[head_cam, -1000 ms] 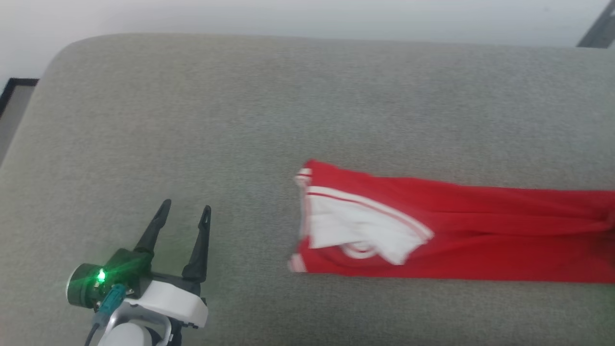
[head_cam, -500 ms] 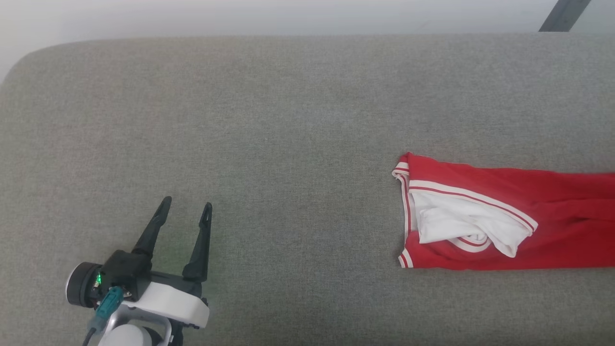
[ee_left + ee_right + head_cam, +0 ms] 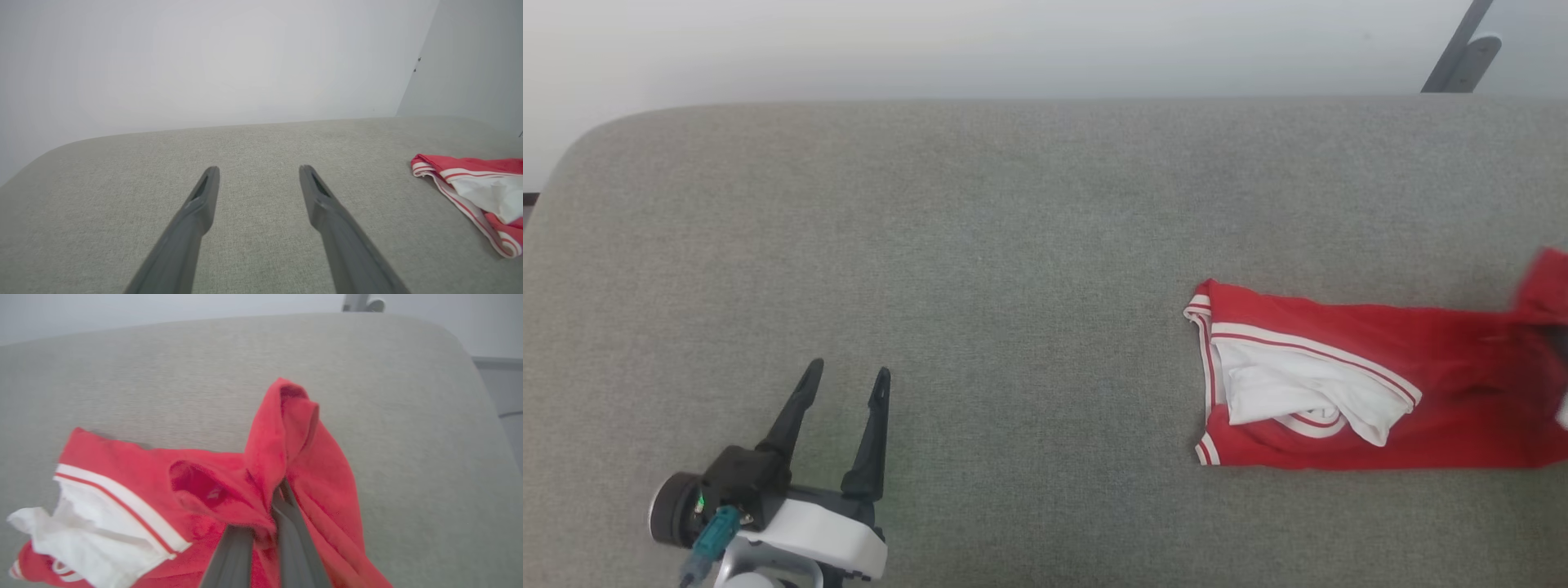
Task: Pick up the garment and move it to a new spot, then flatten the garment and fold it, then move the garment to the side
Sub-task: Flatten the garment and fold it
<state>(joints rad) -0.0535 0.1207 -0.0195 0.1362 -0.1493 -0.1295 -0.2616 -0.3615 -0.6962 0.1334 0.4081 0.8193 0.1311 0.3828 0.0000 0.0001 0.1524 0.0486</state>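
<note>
Garment (image 3: 1445, 384), pinched by right gripper (image 3: 267, 522), on grey cushion (image 3: 972, 245) by wall (image 3: 931, 49); left gripper (image 3: 848, 376) gapes.

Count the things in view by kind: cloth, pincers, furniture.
shirt: 1
pincers: 2 (left pincer open; right pincer shut on the shirt)
cushion: 1
Total: 4

red garment (image 3: 1445, 392) folded long on grey cushion, white sleeve on top, one end bunched upward.

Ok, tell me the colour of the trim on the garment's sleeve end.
White with thin red stripes, on the red garment; clearest in the head view.
</note>
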